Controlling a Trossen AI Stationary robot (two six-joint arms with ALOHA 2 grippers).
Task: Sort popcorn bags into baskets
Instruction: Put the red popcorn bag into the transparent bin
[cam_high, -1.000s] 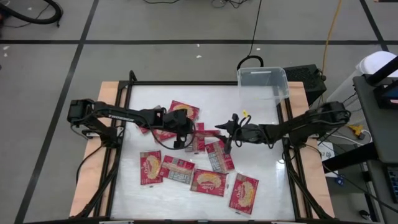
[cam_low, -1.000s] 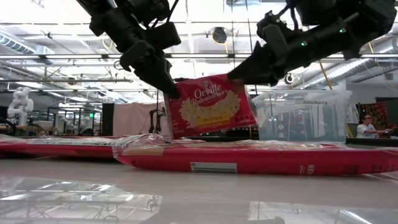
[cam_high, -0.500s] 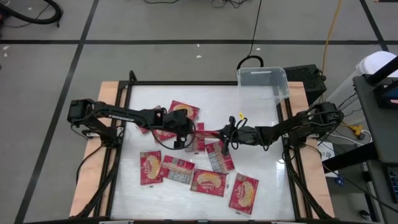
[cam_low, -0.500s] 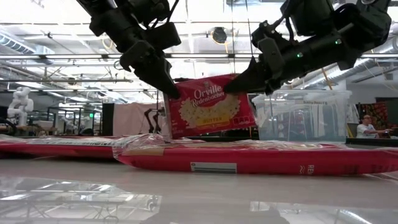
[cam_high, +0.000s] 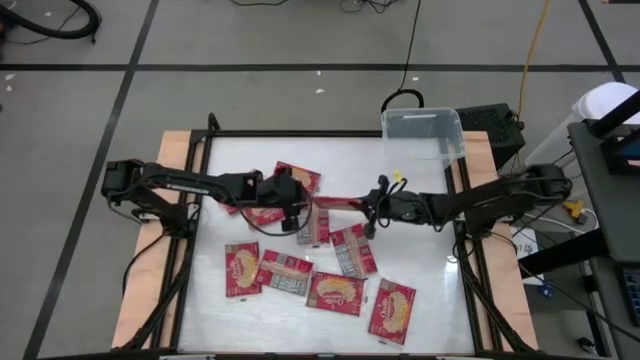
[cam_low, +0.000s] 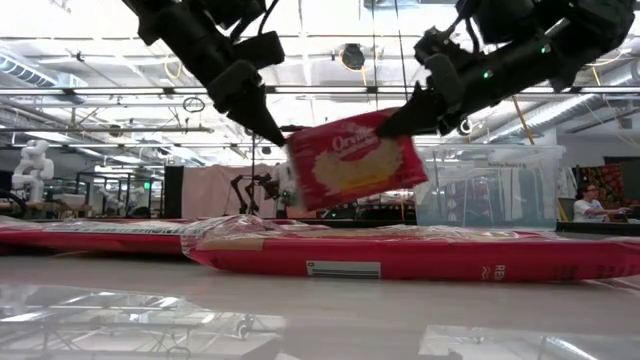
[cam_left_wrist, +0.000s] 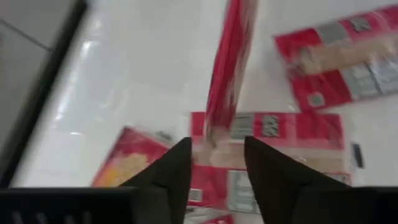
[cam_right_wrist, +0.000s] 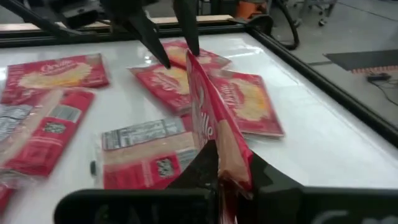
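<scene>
At frame centre, the right end effector (cam_low: 385, 122) alone pinches 1 flat red popcorn packet (cam_low: 358, 160) by its corner; the left end effector (cam_low: 275, 135) is spread, so the packet could swing or slip.

Left pincer (cam_high: 305, 212) parted mid-table, right pincer (cam_high: 368, 206) clamped shut just opposite.

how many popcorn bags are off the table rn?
1: the popcorn bag pinched in the right tool, over the table. Other bags in view lie flat; some may be hidden underneath.
</scene>
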